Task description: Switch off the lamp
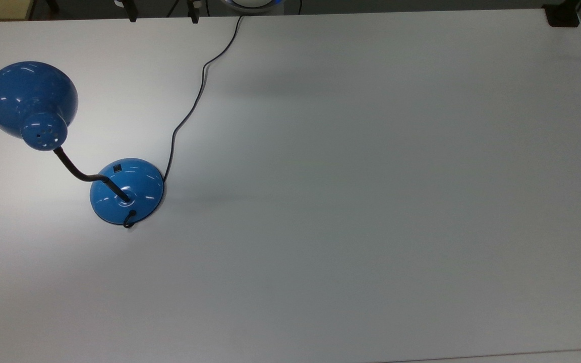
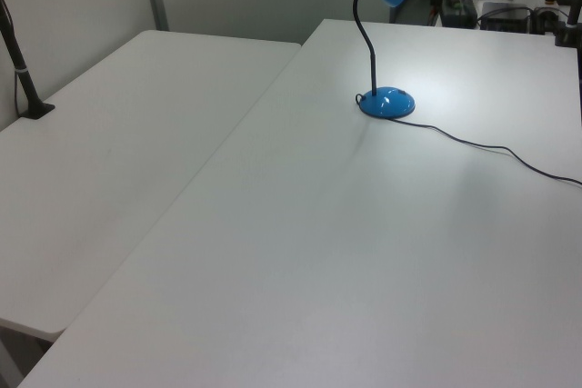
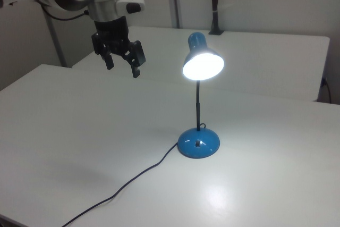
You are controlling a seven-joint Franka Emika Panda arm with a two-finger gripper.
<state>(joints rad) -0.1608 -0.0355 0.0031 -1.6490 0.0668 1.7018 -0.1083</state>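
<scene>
The blue lamp (image 3: 199, 104) stands on the white table and is lit, its shade (image 3: 202, 61) glowing white underneath. From above I see the dome shade (image 1: 31, 103), the black gooseneck (image 1: 81, 174) and the round base (image 1: 127, 191) with a small black switch (image 1: 117, 168). The lamp (image 2: 382, 34) stands at the far end of the table in the left view. My gripper (image 3: 123, 67) hangs open in the air, high above the table, to the right view's left of the lamp and well apart from it.
A black cord (image 1: 192, 108) runs from the base across the table (image 1: 371, 201) to its far edge in the top view. A second white table (image 2: 118, 161) adjoins on the left view's left, with a black clamp post (image 2: 23, 79) on it.
</scene>
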